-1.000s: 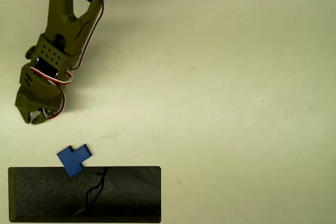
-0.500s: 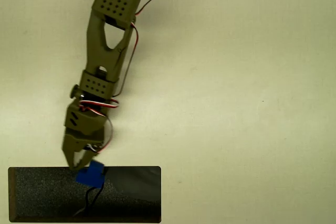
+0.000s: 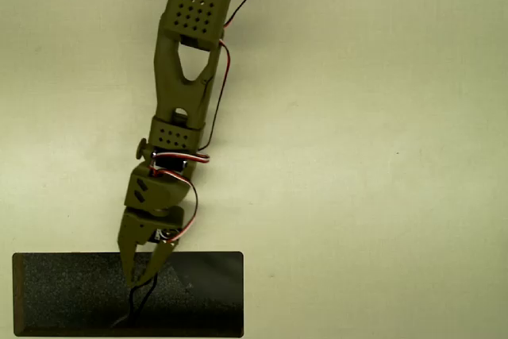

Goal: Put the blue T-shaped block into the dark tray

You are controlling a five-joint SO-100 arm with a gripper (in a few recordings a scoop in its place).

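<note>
While the tool (image 3: pixel 143 275) hangs over the dark tray (image 3: pixel 63 295), its tips point down-frame.

— Where is the arm?
— In the overhead view, the green arm (image 3: pixel 186 77) comes in from the top and reaches down the picture. It is stretched out long and leans a little to the left as it goes down.
— What is on it?
— Red, white and black wires run along its right side and loop near the wrist.
— And the gripper?
— The gripper (image 3: pixel 141 275) is at the bottom end, pointing down. Its two fingers come together to a thin tip, with just a small gap higher up between them.
</note>
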